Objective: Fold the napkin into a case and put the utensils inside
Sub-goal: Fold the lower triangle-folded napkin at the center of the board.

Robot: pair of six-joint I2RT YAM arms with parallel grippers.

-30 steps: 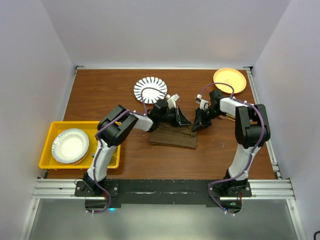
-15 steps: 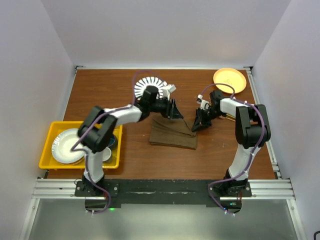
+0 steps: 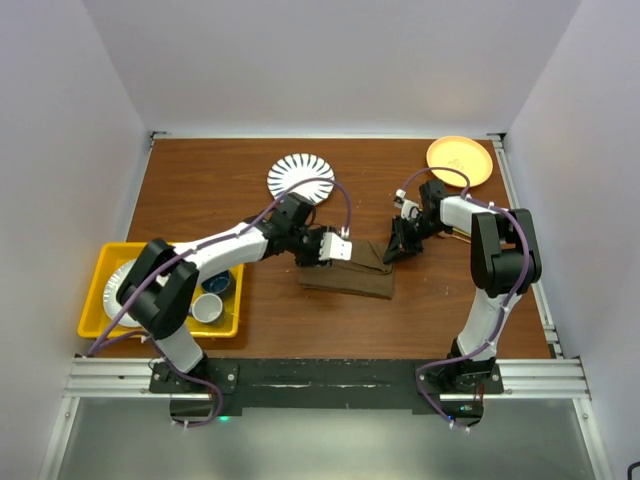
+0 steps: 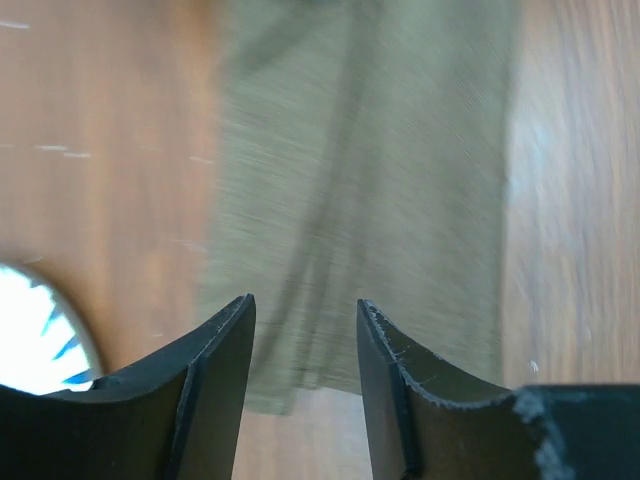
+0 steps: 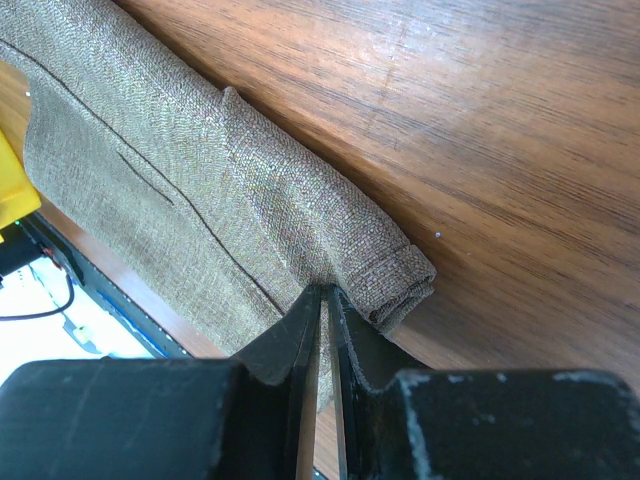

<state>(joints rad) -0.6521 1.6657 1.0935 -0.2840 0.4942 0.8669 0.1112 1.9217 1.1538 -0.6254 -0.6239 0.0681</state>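
The olive-brown napkin [image 3: 350, 274] lies folded into a flat strip at the table's middle. My left gripper [image 3: 337, 247] hovers over its left part with the jaws open and nothing between them; in the left wrist view, the gripper [image 4: 305, 312] has the blurred cloth [image 4: 400, 200] below it. My right gripper [image 3: 391, 250] is at the napkin's right upper corner. The right wrist view shows that gripper [image 5: 325, 292] shut on a fold of the napkin [image 5: 200, 180] beside a rolled corner. A thin copper-toned utensil [image 3: 461, 236] peeks out by the right forearm, mostly hidden.
A blue-striped white plate [image 3: 300, 176] sits behind the napkin, and a yellow plate [image 3: 460, 160] is at the far right corner. A yellow tray [image 3: 90, 312] at the left holds a white plate [image 3: 122, 292] and a cup [image 3: 208, 308].
My left gripper swung up toward the striped plate, then came back down over the napkin's left part and opened. The right gripper held still.
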